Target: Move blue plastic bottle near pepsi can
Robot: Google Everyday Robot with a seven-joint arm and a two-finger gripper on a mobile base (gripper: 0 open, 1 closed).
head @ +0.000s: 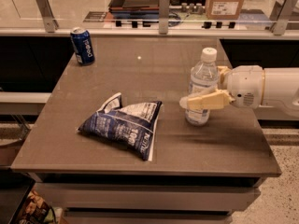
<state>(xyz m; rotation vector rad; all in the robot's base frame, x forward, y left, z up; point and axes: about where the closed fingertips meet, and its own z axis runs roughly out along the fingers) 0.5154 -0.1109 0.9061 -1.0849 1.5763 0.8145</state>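
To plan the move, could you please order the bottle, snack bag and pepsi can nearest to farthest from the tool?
The tool is on the right.
1. blue plastic bottle, at the tool
2. snack bag, centre-left
3. pepsi can, far-left corner

Your blue plastic bottle [203, 76] is clear, with a white cap and a pale blue-and-white label. The gripper [201, 98], at the bottle on the right side of the table, is cream-yellow, and the arm [266, 87] behind it is white. The pepsi can [82, 45] is dark blue with white lettering and a silver top. The snack bag [122, 129] is dark blue with white print and white edges. The table [140, 78] is plain grey-brown.
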